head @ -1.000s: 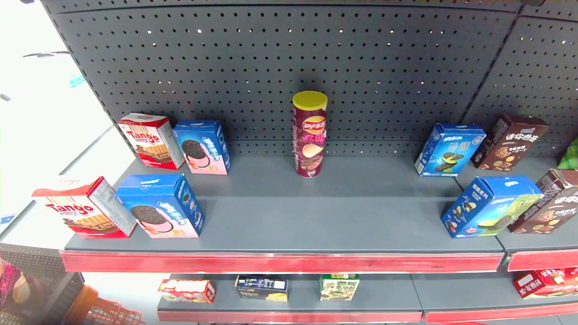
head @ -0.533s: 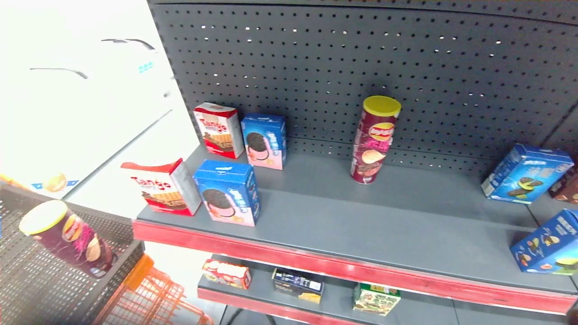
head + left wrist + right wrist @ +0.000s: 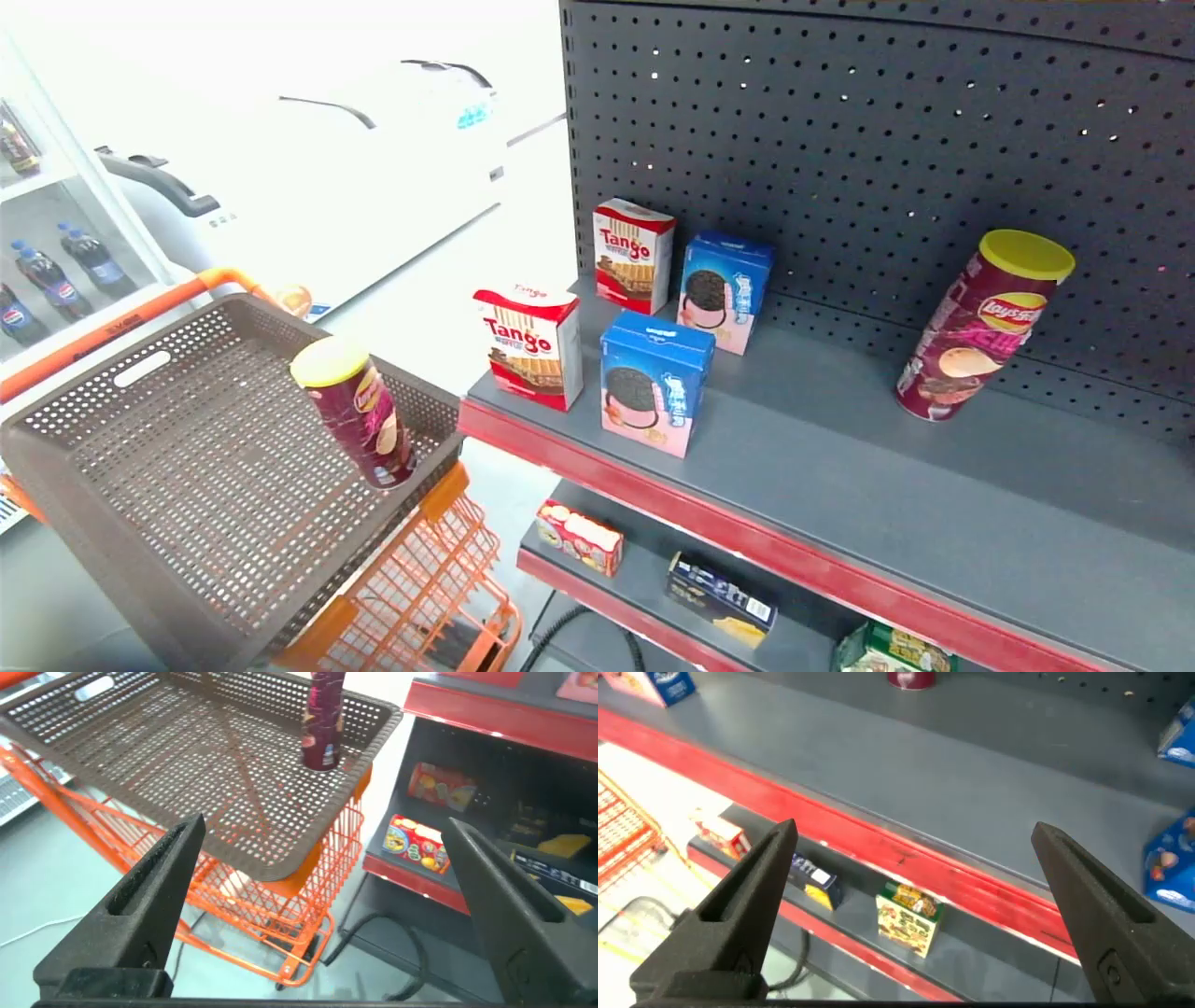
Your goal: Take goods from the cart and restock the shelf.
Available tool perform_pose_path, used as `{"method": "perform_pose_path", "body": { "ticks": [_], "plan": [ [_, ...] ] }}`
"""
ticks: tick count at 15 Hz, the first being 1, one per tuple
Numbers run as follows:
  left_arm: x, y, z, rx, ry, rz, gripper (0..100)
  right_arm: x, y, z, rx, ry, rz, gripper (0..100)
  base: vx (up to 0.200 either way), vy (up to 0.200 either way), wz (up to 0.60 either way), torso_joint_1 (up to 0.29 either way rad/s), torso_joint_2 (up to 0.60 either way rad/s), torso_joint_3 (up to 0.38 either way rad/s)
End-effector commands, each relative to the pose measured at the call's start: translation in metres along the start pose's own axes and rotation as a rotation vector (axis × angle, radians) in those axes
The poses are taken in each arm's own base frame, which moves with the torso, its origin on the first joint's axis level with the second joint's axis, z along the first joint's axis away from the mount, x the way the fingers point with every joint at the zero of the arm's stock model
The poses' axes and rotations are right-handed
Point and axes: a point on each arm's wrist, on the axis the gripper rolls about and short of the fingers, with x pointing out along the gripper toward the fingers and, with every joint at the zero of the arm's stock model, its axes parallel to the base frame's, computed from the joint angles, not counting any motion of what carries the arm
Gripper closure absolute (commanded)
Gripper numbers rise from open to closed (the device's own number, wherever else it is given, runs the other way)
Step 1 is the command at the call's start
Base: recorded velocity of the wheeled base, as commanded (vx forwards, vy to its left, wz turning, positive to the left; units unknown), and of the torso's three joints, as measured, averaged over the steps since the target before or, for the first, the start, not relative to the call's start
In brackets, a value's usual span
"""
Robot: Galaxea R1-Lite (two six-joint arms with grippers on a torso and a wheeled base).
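The brown cart basket (image 3: 187, 467) sits at eight o'clock in the head view. A maroon chip can (image 3: 359, 415) with a yellow lid stands in the basket corner nearest the shelf (image 3: 887, 495). Near the centre, the front wafer box (image 3: 530, 345) and front cookie box (image 3: 653, 383) stand at the shelf's left end. The rear wafer box (image 3: 635, 254) and rear cookie box (image 3: 724, 291) stand behind them. At three o'clock a second chip can (image 3: 980, 327) stands by the pegboard. The left gripper (image 3: 324, 831) hangs spread wide beside the cart's orange frame (image 3: 280, 915). The right gripper (image 3: 915, 833), equally wide, hangs over the shelf's red front edge.
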Motion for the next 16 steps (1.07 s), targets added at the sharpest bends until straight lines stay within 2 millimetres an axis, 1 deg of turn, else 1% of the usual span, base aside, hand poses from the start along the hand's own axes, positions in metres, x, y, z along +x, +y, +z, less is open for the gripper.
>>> {"method": "perform_pose_path", "body": {
  "ticks": [1, 16],
  "plan": [
    [0.0, 0.0, 0.0, 0.0, -0.001, 0.002, 0, 0.0001, 0.0, 0.0, 0.0, 0.001, 0.001, 0, 0.0, 0.0, 0.0, 0.0, 0.0, 0.0],
    [0.0, -0.0002, 0.0, 0.004, -0.001, -0.005, 0, 0.0001, 0.0, 0.0002, 0.003, -0.001, 0.001, 0, 0.0, 0.0, 0.0, 0.0, 0.0, 0.0]
  ]
}}
